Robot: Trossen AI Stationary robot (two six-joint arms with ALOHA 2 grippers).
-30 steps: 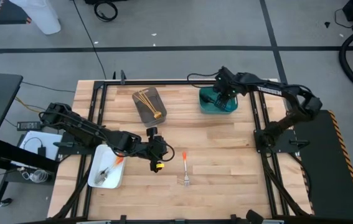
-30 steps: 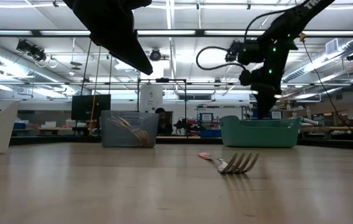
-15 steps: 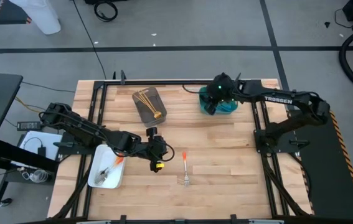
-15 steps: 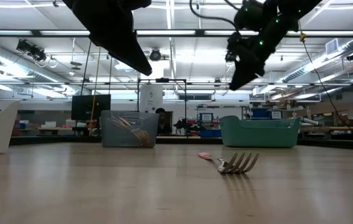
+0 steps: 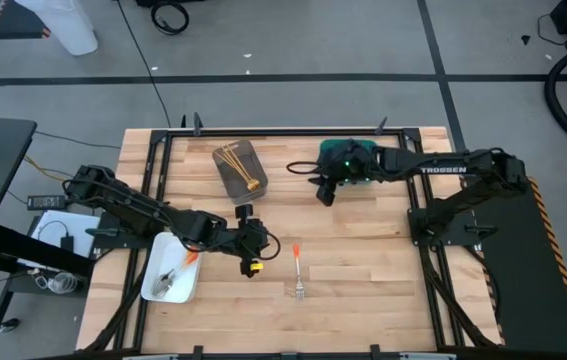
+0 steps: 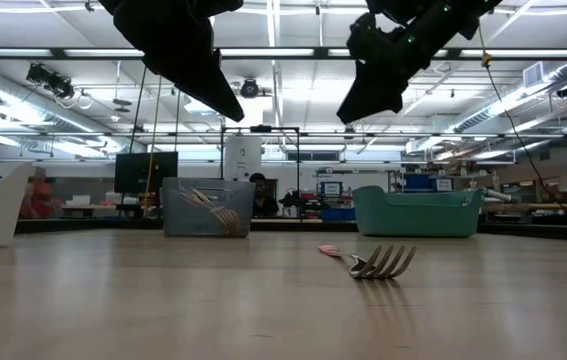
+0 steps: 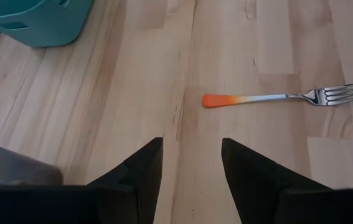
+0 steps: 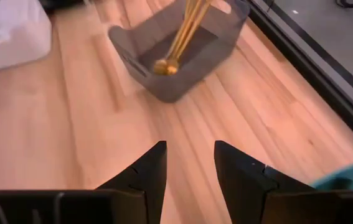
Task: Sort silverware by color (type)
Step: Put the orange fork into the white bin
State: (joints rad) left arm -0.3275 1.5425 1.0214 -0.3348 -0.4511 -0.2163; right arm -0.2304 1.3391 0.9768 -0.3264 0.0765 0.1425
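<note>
While my left pincer (image 5: pixel 254 243) hangs above the pale wooden table (image 5: pixel 363 260), its fingers (image 7: pixel 140 168) parted and holding nothing, the slim fork with the orange handle and silver tines (image 5: pixel 298 270) lies flat on bare wood just beside it, toward the table's middle. Open table surrounds the fork on all sides, out to the near edge. Beside my left arm, at the table's left edge, sits the white tray (image 5: pixel 172 270) with a few forks in it, one orange-handled. My right pincer (image 5: pixel 323 190) is raised over open wood, apart and empty, just beside the teal tray (image 5: pixel 361 150) at the far edge. Between the two arms, near the far edge, stands the grey tray (image 5: pixel 240 170) holding the all-gold forks (image 5: pixel 234 160). Black frame rails border the table.
</note>
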